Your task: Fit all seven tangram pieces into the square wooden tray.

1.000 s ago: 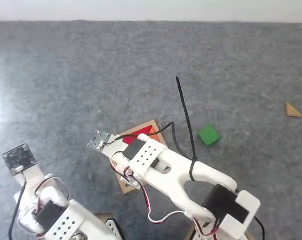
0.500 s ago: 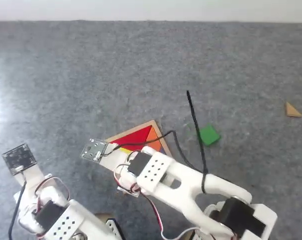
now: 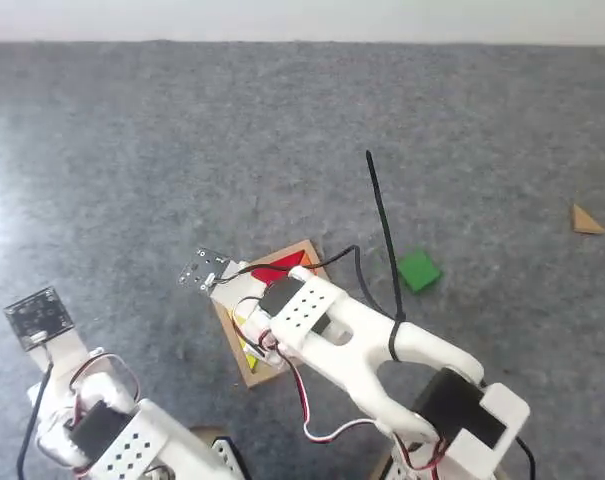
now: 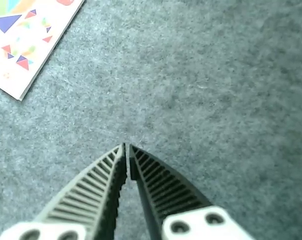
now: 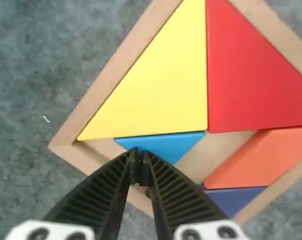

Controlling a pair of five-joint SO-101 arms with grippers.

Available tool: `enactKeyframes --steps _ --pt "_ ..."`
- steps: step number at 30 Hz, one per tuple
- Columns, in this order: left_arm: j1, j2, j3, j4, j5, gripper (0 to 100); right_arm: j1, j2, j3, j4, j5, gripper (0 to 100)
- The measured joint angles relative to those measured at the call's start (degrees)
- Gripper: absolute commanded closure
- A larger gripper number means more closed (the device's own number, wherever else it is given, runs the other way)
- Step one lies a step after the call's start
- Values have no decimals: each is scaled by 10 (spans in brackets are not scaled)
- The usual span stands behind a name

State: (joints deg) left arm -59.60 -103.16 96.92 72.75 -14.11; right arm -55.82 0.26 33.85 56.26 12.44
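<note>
Looking down from the right wrist, you see the right gripper (image 5: 139, 159) over the wooden tray (image 5: 116, 75), near one of its corners. Its jaws are pressed together and hold nothing. Their tips sit above the edge of the blue triangle (image 5: 160, 141), and you cannot tell whether they touch it.

Five pieces lie inside the tray. The yellow triangle (image 5: 160, 85) runs along one rim, and the red triangle (image 5: 250, 75) is flush against it. The blue triangle is tucked under the yellow one. The orange piece (image 5: 253, 162) touches the red triangle, with the dark blue piece (image 5: 235, 197) against its other side. A strip of bare tray floor shows between the blue triangle and the orange piece.

From above, the green square (image 3: 419, 271) rests on the grey felt (image 3: 182, 150) near the tray but apart from its rim. The tan triangle (image 3: 585, 220) lies on that same side, well apart from the tray and beyond the green square.

Your left gripper (image 4: 127, 148) hovers over bare felt away from the tray, on the side opposite the green square. Its jaws are drawn to a thin slit and hold nothing. A printed sheet (image 4: 26, 35) of coloured shapes lies on the felt ahead of it.
</note>
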Motion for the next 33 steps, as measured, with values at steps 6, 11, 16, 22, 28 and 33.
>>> enactKeyframes --steps 6,11,16,22,28,33 --pt "0 0 0 0 0 985 11 0 -1 11 15 950" --pt "0 0 0 0 0 985 13 -37 -4 46 27 826" --pt "0 0 0 0 0 985 15 -70 -4 48 28 705" --pt "0 0 0 0 0 985 15 -12 -31 48 28 704" --pt "0 0 0 0 0 985 -27 36 -53 48 28 703" --pt "0 0 0 0 0 985 -29 43 -54 48 32 703"
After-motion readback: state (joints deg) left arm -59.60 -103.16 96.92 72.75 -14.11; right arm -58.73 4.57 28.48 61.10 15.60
